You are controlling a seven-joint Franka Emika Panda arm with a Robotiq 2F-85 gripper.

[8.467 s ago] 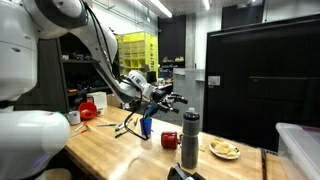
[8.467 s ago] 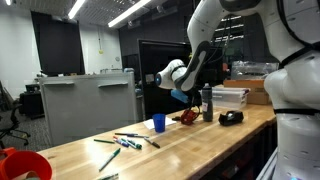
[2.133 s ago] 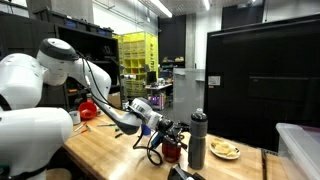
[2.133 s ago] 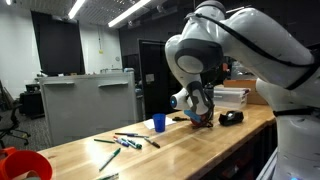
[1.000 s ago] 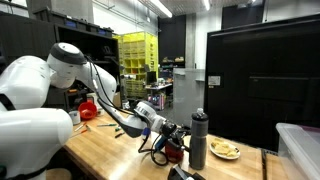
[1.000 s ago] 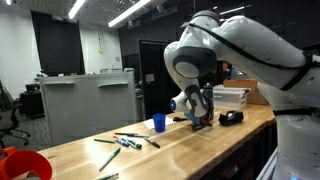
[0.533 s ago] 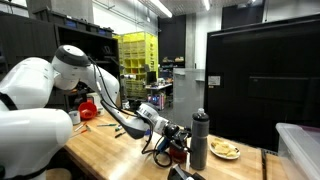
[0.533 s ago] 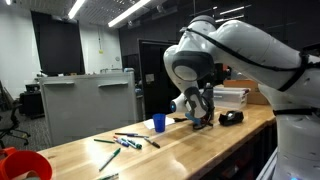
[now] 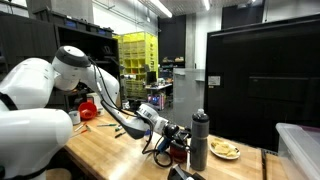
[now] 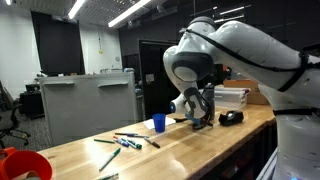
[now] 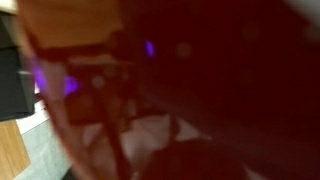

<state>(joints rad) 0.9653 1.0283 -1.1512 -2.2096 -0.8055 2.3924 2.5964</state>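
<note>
Nearest the lens in an exterior view, the dark bottle [image 9: 198, 140] and a plate of food [image 9: 224, 150] stand on the table [image 9: 110, 152]. Just behind the bottle, your claw [image 9: 177, 150] sits low at the red container [image 9: 182, 154], which rests on the table right beside that bottle. The wrist view is only a red blur, so although the claw stands mostly open, I cannot tell whether it grips. Farther along the table lies a red bowl [image 9: 88, 108].
</note>
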